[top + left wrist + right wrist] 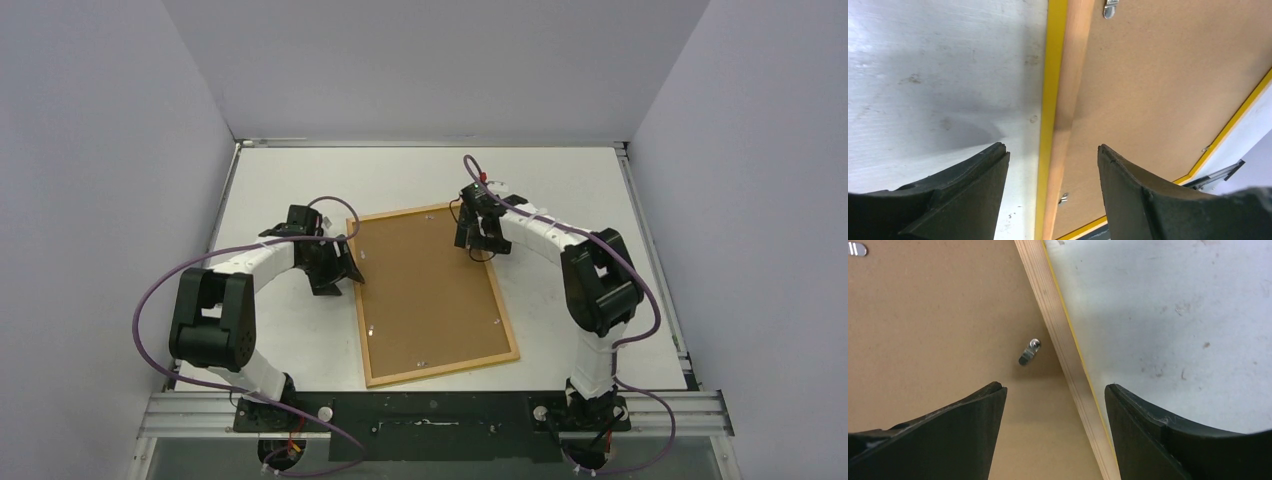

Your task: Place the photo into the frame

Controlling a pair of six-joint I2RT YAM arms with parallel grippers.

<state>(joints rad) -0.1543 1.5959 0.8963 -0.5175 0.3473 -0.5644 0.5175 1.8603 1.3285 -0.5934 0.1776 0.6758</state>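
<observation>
**A:** What are your pincers doing right now?

**B:** I am holding my left pincer (1050, 152) spread apart, straddling the left rail of the frame (1066, 100) and gripping nothing. My right pincer (1055, 387) is gaping the same way over the opposite rail. One side of it is hanging over the backing board (938, 315), the other over bare tabletop (1173, 315).

**A:** And the frame itself?

**B:** It is lying flat and face down between my arms, with the wood-coloured back up and yellow peeking out along the edge. The brown board is sitting inside it, and a small metal turn clip (1029, 352) is resting just beside the right rail.

**A:** Where is the photo?

**B:** I am not seeing it anywhere. I cannot tell whether it is lying under the board.

**A:** How are you expecting the frame to handle?

**B:** I am judging it light, thin and stiff, and likely to skid on this smooth tabletop. I am thinking of pinching across a narrow rail near its middle, on both long sides together, so that nothing twists. The clips are looking tiny, so they will be needing a careful fingertip.
</observation>
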